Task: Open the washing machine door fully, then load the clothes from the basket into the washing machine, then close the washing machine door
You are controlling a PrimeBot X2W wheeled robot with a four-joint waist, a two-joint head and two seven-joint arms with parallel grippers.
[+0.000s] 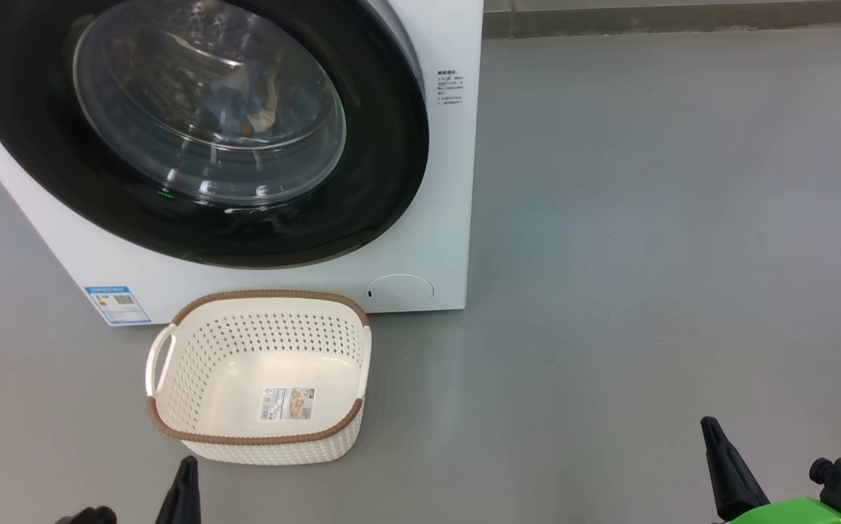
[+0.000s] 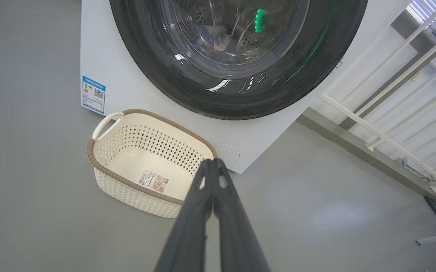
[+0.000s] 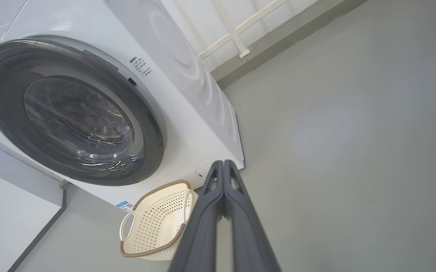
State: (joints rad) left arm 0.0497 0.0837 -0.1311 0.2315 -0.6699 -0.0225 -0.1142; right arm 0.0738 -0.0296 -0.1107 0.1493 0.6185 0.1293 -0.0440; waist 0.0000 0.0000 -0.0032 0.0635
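White and boxy, the washer (image 1: 435, 240) stands on the grey floor (image 1: 646, 255). Its door (image 1: 384, 167) lies flat against the front, with no gap at the black rim that I can make out in the head or right wrist views. Whether the latch has caught I cannot tell. The basket (image 1: 267, 294) sits on the floor just in front of the washer, below the door, holding only its label sticker. The clothes (image 1: 256, 109) show as a blue and orange heap behind the glass, inside the drum.

The left gripper (image 2: 213, 161) and right gripper (image 3: 223, 162) each have their fingers pressed together on nothing, and hang low, well back from the door.

By my reading the closing step, the last one, is done. Any next move calls only for a light push on the rim to confirm the latch.
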